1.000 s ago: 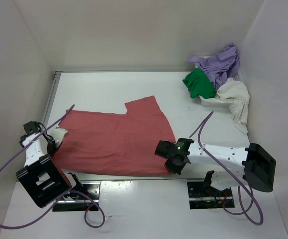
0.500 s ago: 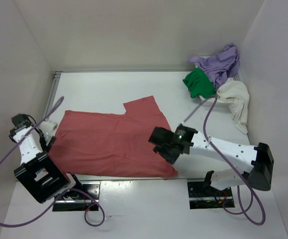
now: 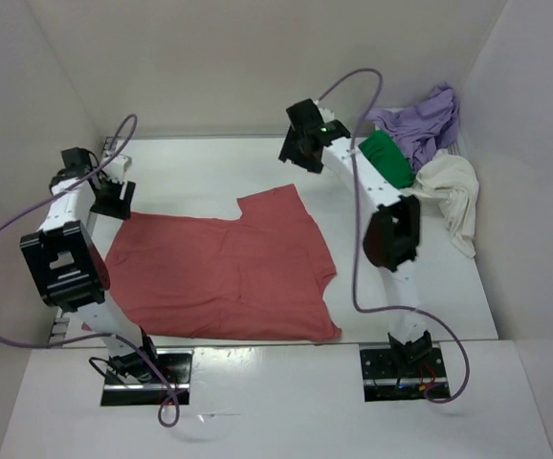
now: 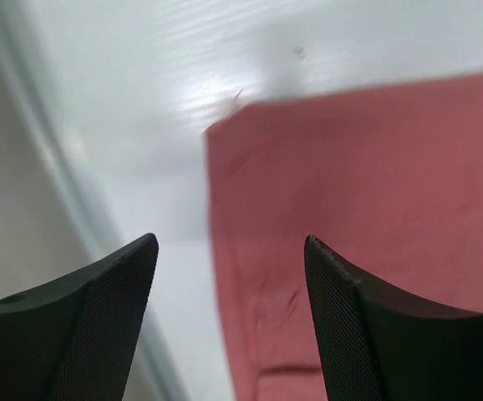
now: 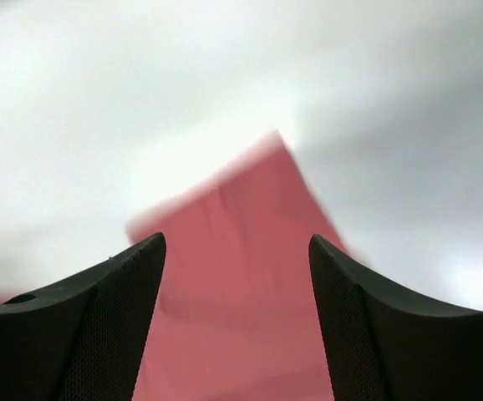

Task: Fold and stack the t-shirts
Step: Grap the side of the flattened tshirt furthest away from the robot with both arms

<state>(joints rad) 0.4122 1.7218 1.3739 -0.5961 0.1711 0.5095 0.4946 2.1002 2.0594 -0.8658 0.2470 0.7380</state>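
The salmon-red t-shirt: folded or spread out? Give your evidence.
Spread out: the salmon-red t-shirt lies flat across the table, one sleeve sticking out.

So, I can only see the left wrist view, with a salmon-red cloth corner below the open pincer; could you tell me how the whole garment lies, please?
Observer: The salmon-red cloth t-shirt lies spread out on the white table, not yet folded, with one sleeve pointing to the far side.
Operator: Thank you. Where is the right arm?
Observer: The right pincer hangs open above that far sleeve and holds nothing.
Operator: And the remaining shirts?
Observer: The bright green t-shirt, the lavender-purple t-shirt and the cream-white t-shirt lie bunched together in the far right corner.
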